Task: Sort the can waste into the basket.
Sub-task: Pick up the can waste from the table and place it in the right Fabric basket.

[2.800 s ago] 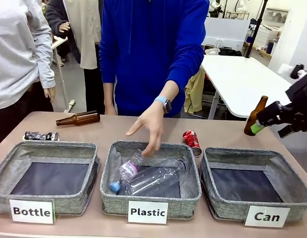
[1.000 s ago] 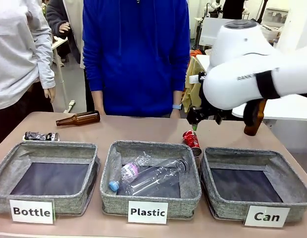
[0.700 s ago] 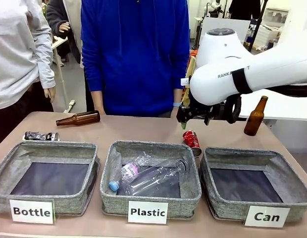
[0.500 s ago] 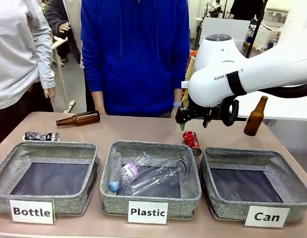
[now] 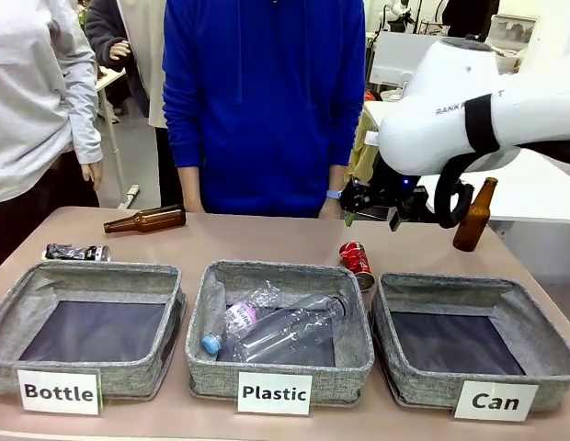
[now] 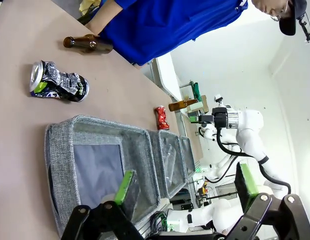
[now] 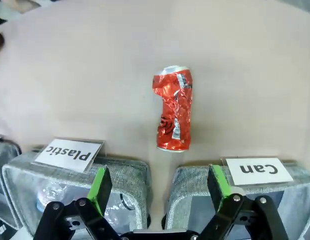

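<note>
On the brown table [image 5: 267,241], at its far edge, a person [image 5: 267,92] in a blue hooded top stands facing you with both arms down. The white right arm [image 5: 469,106] comes in from the right and hangs above the far right part of the table.

Along the near edge three grey fabric bins stand in a row. The Bottle bin [image 5: 14,308] is on the left. The Plastic bin [image 5: 360,342] is in the middle, with clear plastic bottles [image 5: 285,333] inside. The Can basket [image 5: 547,322] is on the right, and its dark floor shows. A lying brown bottle [image 5: 147,219] is at the far left, and an upright brown bottle [image 5: 475,216] stands at the far right.

The right gripper [image 7: 159,182] is released. The right wrist view gives you both green pads wide apart with nothing between them, while the front view sees it from the side. The left gripper [image 6: 186,184] is released too, with the Bottle bin ahead of its fingers.

The red can [image 7: 174,110] lies on the table just behind the gap between the Plastic bin and the Can basket, outside both. From the front you see it close to the far right corner of the Plastic bin. The right wrist view looks down on it, with its silver end pointing away from the bins. The black can [image 6: 57,82] lies on its side behind the Bottle bin. The left wrist view gives you its silver end and crushed body, where the front view gives a small dark shape.
</note>
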